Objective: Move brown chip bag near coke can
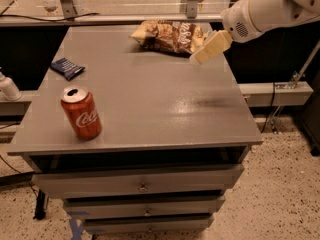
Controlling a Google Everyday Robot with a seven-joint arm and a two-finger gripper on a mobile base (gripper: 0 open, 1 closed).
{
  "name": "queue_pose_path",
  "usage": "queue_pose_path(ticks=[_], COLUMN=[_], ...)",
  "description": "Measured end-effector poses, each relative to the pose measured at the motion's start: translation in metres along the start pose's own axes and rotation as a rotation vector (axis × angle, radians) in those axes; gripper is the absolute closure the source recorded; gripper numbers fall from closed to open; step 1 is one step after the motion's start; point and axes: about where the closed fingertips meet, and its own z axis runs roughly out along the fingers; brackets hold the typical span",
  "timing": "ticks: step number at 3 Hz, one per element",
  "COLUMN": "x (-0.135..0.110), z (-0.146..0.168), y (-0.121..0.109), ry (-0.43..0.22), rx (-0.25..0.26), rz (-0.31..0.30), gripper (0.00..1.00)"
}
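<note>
The brown chip bag (pixel 167 35) lies flat at the far edge of the grey table (pixel 150 99), right of centre. The coke can (pixel 81 112) stands upright near the front left corner. My gripper (pixel 202 55) reaches in from the upper right on a white arm and hovers well above the table at the bag's right end, close to it. The gripper holds nothing that I can see.
A small flat dark blue packet (pixel 67 67) lies on the table's left side, behind the can. The table has drawers (pixel 142 186) below its front edge. A metal frame and railing (pixel 125 18) run behind the table.
</note>
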Motion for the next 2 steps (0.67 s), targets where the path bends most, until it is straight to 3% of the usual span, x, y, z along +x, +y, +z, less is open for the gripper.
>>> queue_pose_path(ticks=[2], x=[-0.016], z=[0.087], y=[-0.055], ry=[-0.113], rx=[0.04], rz=[0.174], gripper=[0.0])
